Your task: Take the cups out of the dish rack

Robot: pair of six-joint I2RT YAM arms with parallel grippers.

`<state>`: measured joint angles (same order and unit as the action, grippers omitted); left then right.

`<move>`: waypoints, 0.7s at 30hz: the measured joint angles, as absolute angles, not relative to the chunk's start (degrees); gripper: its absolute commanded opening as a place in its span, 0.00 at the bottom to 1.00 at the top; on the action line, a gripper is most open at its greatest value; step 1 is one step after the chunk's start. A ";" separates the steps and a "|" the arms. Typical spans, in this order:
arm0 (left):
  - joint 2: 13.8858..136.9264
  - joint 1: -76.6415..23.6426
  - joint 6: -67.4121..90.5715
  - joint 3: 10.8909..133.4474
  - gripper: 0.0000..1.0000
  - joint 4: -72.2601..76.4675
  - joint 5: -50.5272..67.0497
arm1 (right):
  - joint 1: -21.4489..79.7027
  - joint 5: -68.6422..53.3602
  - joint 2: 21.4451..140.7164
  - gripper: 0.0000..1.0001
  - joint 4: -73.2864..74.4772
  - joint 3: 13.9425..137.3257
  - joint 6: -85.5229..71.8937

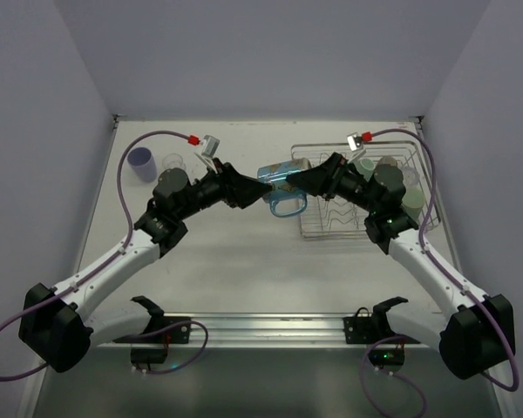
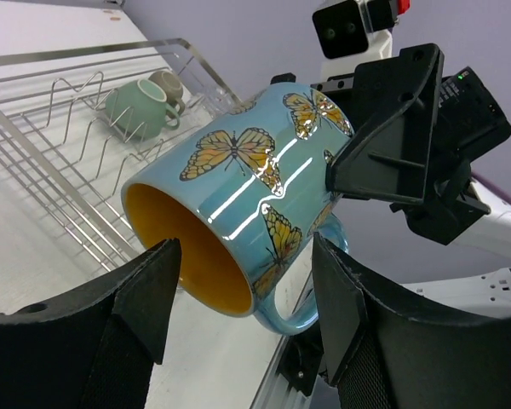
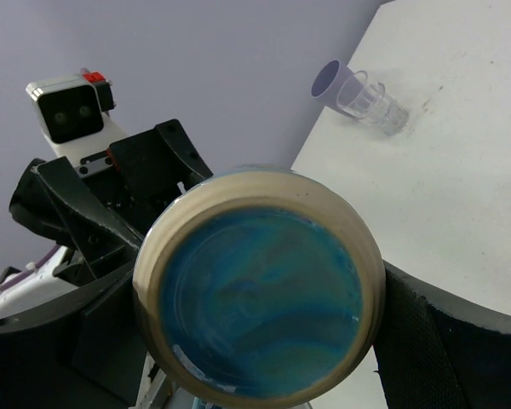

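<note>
Mug [image 1: 275,178], blue with butterflies: mid-air, centre of top view, just left of rack [image 1: 329,228]. Right gripper [image 1: 296,180] clamps its base end. Left gripper [image 1: 258,193] fingers spread either side of rim; contact unclear. Handover: left should close squarely, clear of handle, before right lets go. In rack: green cup [image 2: 140,106], olive cup [image 2: 167,83].

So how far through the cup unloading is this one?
Done: lavender cup and clear glass stand on the table. In hand: the right tool holds the blue butterfly mug in the air, the open left tool straddling its rim. Remaining: at least the pale green cup and olive-brown cup in the dish rack.
</note>
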<state>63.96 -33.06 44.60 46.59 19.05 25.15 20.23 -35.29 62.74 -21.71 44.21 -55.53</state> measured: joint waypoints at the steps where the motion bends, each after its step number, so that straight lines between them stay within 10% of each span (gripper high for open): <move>1: 64.23 -33.06 44.84 46.59 0.66 19.68 25.26 | 20.23 -35.86 62.89 0.41 -22.65 43.97 -56.10; 21: 63.40 -32.25 49.32 43.07 0.00 27.44 25.71 | 22.28 -40.16 74.15 0.50 -44.01 41.69 -68.29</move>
<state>63.40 -32.25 49.32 43.07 27.44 25.71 22.28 -40.16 74.15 -44.01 41.69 -68.29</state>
